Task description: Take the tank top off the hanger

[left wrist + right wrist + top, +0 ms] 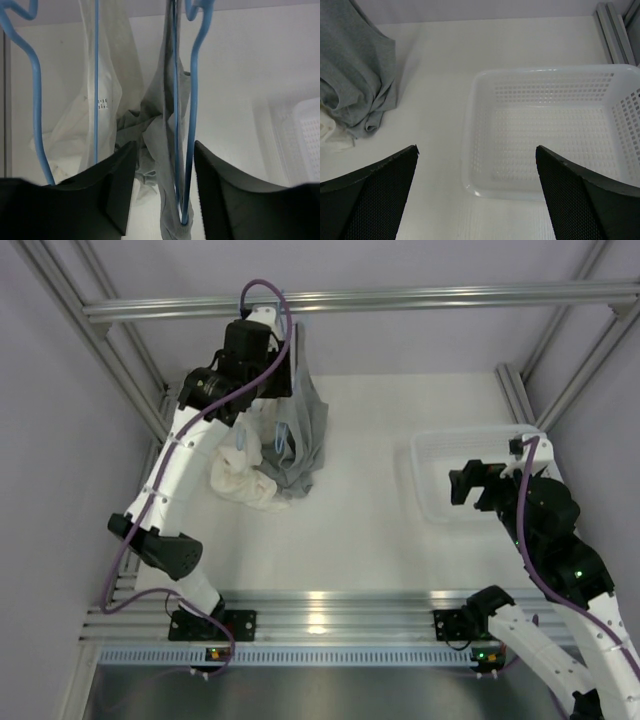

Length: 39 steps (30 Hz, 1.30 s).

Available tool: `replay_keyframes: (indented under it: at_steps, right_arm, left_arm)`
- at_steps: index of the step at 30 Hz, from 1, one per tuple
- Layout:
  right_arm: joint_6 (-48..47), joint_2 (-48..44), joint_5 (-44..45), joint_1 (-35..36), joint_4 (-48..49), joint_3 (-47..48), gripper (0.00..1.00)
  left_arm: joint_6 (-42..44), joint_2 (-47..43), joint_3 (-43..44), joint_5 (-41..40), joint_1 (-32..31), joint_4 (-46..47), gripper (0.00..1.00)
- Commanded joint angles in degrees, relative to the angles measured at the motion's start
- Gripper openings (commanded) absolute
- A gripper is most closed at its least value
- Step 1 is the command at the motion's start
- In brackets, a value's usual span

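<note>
Tank top (305,425) hangs on the hanger (194,95) at the back rail (400,300), its hem pooled on the table (380,540) beside the cream garment (240,478).

Left gripper (165,146): spread, jaws either side of hanger wire and grey cloth.

Right gripper (476,148): spread, empty, over the basket (470,125).

I judge the fabric light, limp and prone to snagging on wire. Best hold is probably bunched cloth just below the hanger shoulder.

A white table (370,530) sits inside an aluminium frame (400,302), pale lilac walls (60,420) around.
</note>
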Motion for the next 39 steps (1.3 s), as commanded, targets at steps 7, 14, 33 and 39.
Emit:
replay_keyframes:
  at_steps: [7, 14, 33, 39]
  right_arm:
    - [-0.66, -1.07, -1.68, 0.82, 2.10, -1.19, 0.99]
    - [0.05, -0.81, -2.82, 0.82, 3.06, -1.98, 0.99]
    - [1.45, 0.33, -5.63, 0.74, 5.96, -5.06, 0.99]
    - [2.85, 3.14, -12.99, 0.74, 11.05, -4.70, 0.99]
  left_arm:
    - [1.23, -0.18, 0.43, -4.17, -0.09, 0.05, 0.05]
    - [3.25, -0.88, 2.10, -2.15, -0.35, 1.02, 0.00]
    - [-0.27, -14.66, -11.22, 7.16, -0.44, 6.47, 0.00]
    - [-0.27, -23.82, -20.65, 12.96, -0.53, 5.24, 0.00]
